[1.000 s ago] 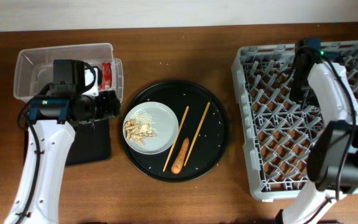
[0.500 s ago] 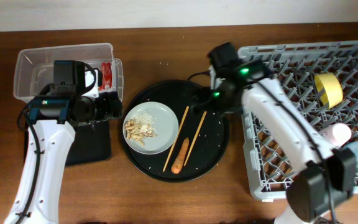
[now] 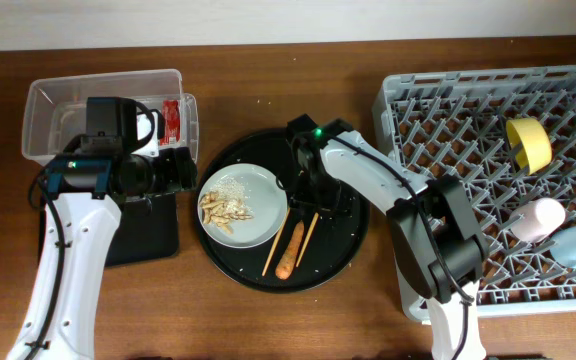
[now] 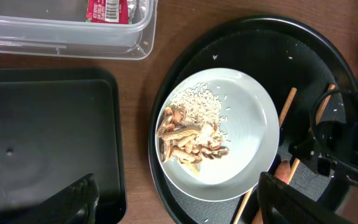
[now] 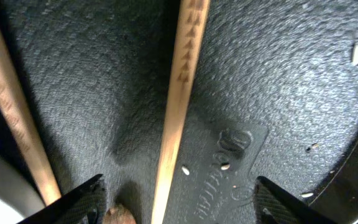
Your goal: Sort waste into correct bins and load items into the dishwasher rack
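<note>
Right gripper (image 5: 179, 196) is spread wide, low over the tray (image 3: 348, 175) mid-table, straddling one chopstick (image 5: 182, 74). The second chopstick (image 5: 8, 106) lies apart, toward the table's left edge by the plate (image 3: 258, 190). Risk: closing on one thin flat stick lets it roll out or knock the carrot (image 3: 286, 262). Left gripper (image 4: 185, 199) is open and empty.

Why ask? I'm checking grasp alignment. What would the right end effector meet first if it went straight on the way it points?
Probably the chopstick, which lies centred under the open right end effector, with the round tray just beneath it. The remaining gap is unclear.
</note>
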Controlling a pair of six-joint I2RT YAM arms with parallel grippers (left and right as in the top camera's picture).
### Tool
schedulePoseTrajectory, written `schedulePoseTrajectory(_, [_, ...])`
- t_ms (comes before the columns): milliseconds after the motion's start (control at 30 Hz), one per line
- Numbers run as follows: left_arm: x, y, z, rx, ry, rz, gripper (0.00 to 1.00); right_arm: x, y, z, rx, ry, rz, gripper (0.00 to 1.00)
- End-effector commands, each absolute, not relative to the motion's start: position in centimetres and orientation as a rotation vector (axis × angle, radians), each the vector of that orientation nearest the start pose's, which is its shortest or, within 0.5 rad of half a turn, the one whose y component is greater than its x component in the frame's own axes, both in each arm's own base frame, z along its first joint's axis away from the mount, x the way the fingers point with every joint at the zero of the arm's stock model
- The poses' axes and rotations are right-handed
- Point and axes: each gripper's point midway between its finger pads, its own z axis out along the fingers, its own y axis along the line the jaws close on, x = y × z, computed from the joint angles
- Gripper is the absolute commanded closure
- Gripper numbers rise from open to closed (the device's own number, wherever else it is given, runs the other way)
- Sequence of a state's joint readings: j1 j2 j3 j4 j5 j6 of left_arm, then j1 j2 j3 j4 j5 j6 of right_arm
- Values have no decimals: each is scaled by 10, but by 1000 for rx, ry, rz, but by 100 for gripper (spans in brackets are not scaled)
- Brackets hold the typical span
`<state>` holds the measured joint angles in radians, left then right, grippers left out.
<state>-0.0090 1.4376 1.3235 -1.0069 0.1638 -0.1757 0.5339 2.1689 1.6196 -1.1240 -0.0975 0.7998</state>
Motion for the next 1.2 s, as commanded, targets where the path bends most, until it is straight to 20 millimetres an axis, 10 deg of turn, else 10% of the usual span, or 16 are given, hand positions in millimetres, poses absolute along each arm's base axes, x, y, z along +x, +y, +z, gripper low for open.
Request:
schedulePoseTrajectory(0, [340, -29, 191, -169, 2679, -268, 19, 320, 203, 1, 461, 3235, -73, 33])
schedulePoseTrajectory(300, [340, -29, 191, -169, 2679, -268, 19, 306, 195, -19, 471, 3259, -104, 96])
schedulePoseTrajectory(500, [340, -29, 191, -170, 2679, -268, 19, 335, 190, 36, 169, 3178, 26, 96])
schedulePoseTrajectory(633, [340, -29, 191, -170, 2679, -268, 19, 352, 132, 141, -73, 2960, 96, 96])
schedulePoseTrajectory(733, [340, -29, 191, -169, 2679, -268, 19, 346, 86, 180, -261, 2873, 59, 95])
schedulePoseTrajectory(900, [340, -29, 191, -169, 2679, -268, 19, 330, 24, 152, -152, 3026, -9, 95])
schedulePoseTrajectory(1033, [339, -29, 191, -170, 2683, -268, 19, 324, 31, 117, -159, 3066, 49, 85])
schedulePoseTrajectory(1167, [339, -29, 191, -170, 2683, -268, 19, 331, 34, 128, -149, 3018, 73, 61])
